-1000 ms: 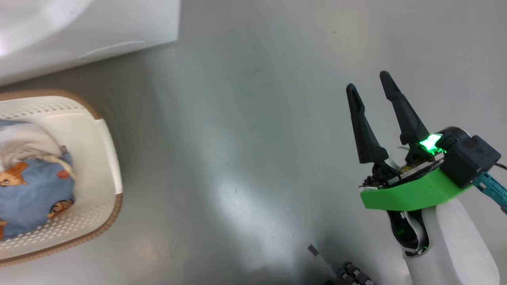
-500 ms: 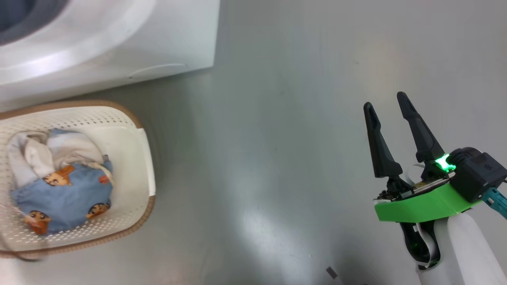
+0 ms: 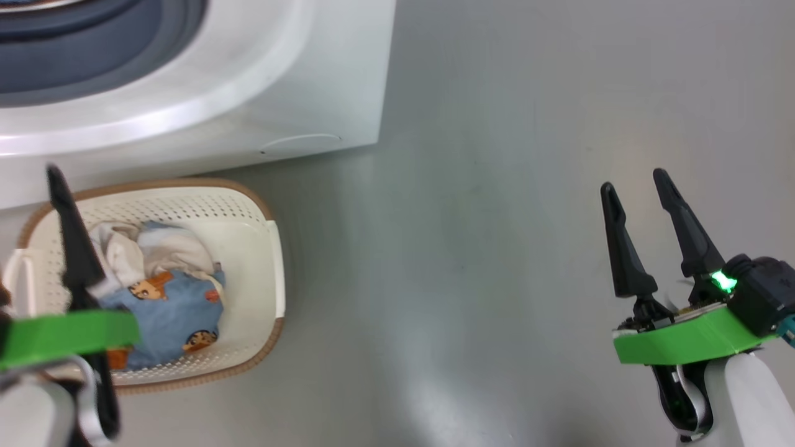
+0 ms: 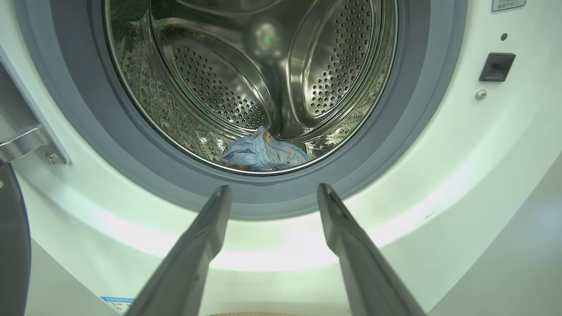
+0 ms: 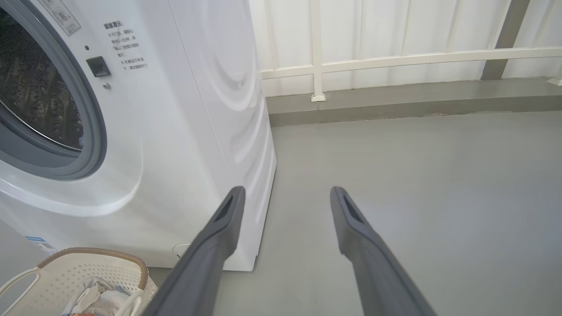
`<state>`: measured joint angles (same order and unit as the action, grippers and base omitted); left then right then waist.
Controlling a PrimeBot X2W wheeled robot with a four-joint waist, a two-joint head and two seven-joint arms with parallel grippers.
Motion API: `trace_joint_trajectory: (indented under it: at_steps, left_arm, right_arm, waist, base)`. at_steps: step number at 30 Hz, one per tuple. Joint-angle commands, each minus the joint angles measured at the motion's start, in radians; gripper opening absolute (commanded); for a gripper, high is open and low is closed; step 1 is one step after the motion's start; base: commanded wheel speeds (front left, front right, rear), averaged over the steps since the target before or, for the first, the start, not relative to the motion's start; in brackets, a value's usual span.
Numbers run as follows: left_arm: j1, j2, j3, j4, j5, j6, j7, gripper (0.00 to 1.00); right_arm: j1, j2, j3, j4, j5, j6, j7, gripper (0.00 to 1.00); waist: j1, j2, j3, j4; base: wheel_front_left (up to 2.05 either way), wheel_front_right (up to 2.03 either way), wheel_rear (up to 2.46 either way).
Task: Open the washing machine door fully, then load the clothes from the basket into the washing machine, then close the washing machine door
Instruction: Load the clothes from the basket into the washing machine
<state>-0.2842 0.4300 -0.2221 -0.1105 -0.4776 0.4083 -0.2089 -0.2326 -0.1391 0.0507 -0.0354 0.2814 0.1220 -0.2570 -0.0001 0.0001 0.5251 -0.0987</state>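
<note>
The white washing machine (image 3: 323, 81) stands at the upper left of the head view, its opening uncovered. In the left wrist view one light blue piece (image 4: 263, 153) lies at the bottom of the steel drum (image 4: 210, 87). The washing machine door shows as a dark rim (image 4: 11, 245) swung out at the left edge. The basket (image 3: 264, 248) sits on the floor before the machine and holds blue printed and white clothes (image 3: 168, 298). My left gripper (image 4: 272, 193) is open and empty, facing the drum from above the basket. My right gripper (image 3: 633, 180) hangs open over bare floor.
Grey floor (image 3: 472, 279) stretches right of the machine and basket. In the right wrist view a white railing wall (image 5: 395, 57) with a low grey kerb runs behind the machine. The door latch socket (image 4: 496, 66) sits right of the grey gasket.
The head camera has swung, so more of the machine front and the whole basket show. My left gripper's finger has come into the head view over the basket. Both grippers stay open.
</note>
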Motion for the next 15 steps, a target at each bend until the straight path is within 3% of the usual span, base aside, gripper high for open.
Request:
trace_joint_trajectory:
  at_steps: [1, 8, 15]
  left_arm:
    - [0.032, 0.014, 0.029, -0.045, 0.005, 0.013, -0.016, 1.0]
    - [0.123, -0.04, -0.014, -0.052, 0.009, 0.016, -0.035, 1.0]
    - [0.186, -0.084, -0.054, -0.021, 0.007, -0.015, -0.047, 1.0]
  right_arm:
    - [0.037, -0.011, 0.014, -0.02, -0.017, 0.009, -0.005, 1.0]
    - [0.081, -0.016, -0.011, -0.009, -0.03, 0.009, -0.005, 1.0]
    - [0.14, -0.014, -0.023, 0.006, -0.043, 0.009, -0.005, 1.0]
  waist:
    - [0.0001, -0.0001, -0.041, 0.031]
    - [0.0001, -0.0001, -0.11, 0.067]
    - [0.0001, -0.0001, -0.19, 0.1]
  base:
    - [0.0, 0.0, 0.0]
    - [0.0, 0.0, 0.0]
    - [0.0, 0.0, 0.0]
